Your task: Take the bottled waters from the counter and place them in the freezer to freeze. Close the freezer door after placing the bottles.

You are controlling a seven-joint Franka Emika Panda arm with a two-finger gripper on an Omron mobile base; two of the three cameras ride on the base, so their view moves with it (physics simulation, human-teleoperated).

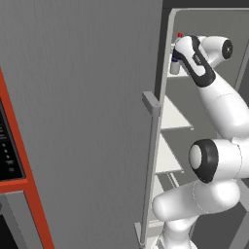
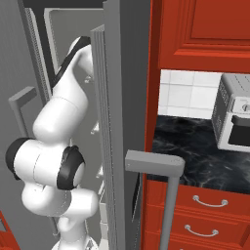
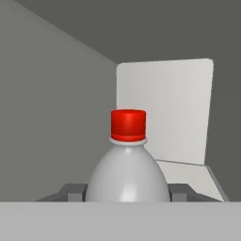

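Your arm is reaching high into the freezer (image 1: 214, 19), upper right of frame; gripper (image 3: 127, 193) fingers are clamping the red-capped bottle (image 3: 127, 164).

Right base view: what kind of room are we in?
A simulated home kitchen, most likely. A black marble-look counter sits over red drawers with a toaster oven on top, and the arm reaches into a tall grey freezer, its hand gripping a red-capped bottle.

The bottle (image 3: 127, 164) sits between the claw's (image 3: 127, 192) fingers, inside the freezer (image 1: 214, 19), above its shelves (image 1: 172, 114).
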